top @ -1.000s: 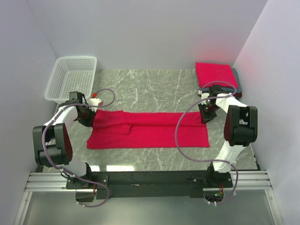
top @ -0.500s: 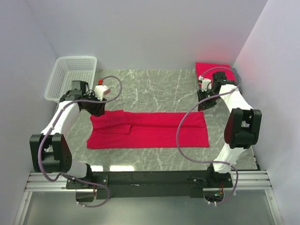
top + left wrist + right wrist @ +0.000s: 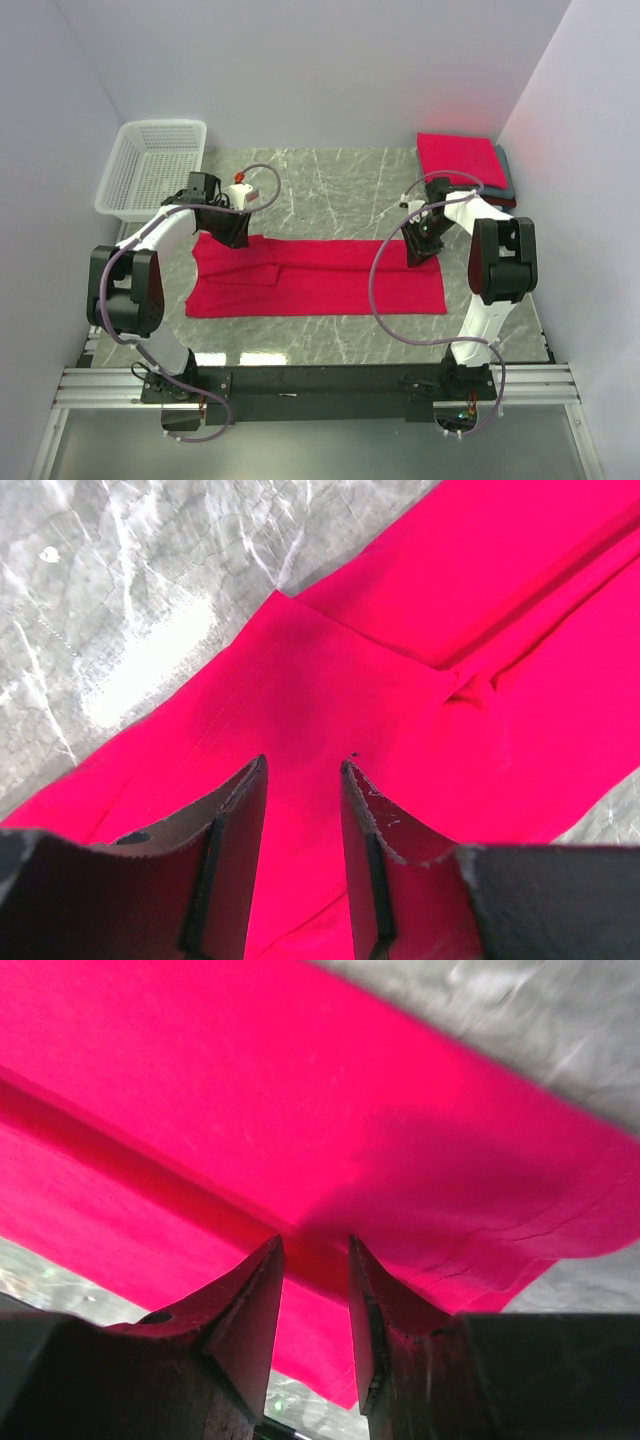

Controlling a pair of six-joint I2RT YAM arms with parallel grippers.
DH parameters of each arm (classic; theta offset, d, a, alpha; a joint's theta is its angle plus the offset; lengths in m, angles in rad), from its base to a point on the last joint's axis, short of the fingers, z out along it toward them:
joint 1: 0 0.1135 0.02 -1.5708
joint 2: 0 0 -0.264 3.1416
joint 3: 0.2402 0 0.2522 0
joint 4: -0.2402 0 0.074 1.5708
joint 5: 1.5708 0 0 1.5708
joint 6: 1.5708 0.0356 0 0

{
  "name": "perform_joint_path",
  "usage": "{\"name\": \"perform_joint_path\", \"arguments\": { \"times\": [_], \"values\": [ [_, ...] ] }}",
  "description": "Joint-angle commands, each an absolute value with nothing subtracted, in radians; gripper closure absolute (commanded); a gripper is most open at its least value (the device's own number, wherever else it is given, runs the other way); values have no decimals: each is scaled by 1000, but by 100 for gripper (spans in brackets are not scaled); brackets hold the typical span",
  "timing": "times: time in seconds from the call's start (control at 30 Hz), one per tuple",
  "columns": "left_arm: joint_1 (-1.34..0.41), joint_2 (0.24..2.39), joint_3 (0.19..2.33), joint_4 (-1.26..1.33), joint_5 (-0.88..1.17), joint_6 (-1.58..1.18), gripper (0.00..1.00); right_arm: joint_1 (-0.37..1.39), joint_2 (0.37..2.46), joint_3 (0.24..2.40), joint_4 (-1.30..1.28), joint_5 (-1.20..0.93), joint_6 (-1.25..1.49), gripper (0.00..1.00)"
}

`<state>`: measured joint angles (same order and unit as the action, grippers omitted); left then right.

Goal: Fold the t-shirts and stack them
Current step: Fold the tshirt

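Two grippers hung over the far edge of a crimson t-shirt (image 3: 320, 282), which lay as a long, lengthwise-folded strip across the middle of the marble table (image 3: 330, 185); the left gripper (image 3: 302, 765) stood above the sleeve end, the right gripper (image 3: 315, 1245) above the hem end; each had its jaws parted a little with no cloth between them, so neither held anything, and whether the tips touched the fabric could not be told. The folded stack (image 3: 458, 158) sat at the far right corner, well apart from the strip, and the white basket (image 3: 155, 165) at the far left. The likely trouble was an uneven pinch; with so narrow a gap, a jaw might catch only the top layer, or none, and the fold would peel open on the lift; the tucked sleeve under the left jaws looked apt to slip out; and unequal pulls from the two ends could skew the strip or drag it across the marble.
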<state>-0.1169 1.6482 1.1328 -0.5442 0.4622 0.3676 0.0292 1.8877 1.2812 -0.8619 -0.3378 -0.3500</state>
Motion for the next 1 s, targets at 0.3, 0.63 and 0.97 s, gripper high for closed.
{"name": "perform_joint_path", "arguments": {
  "times": [0.3,0.63,0.97],
  "values": [
    [-129,1569,1006,-650,419,469,64,44,1852,1227,-865,-184,-463,60],
    [72,1491,1139,-713,468,477,48,72,1783,1397,-919,-326,-408,59],
    [256,1531,1154,-689,520,466,47,363,1865,1614,-634,-581,21,56]
  ]
}}
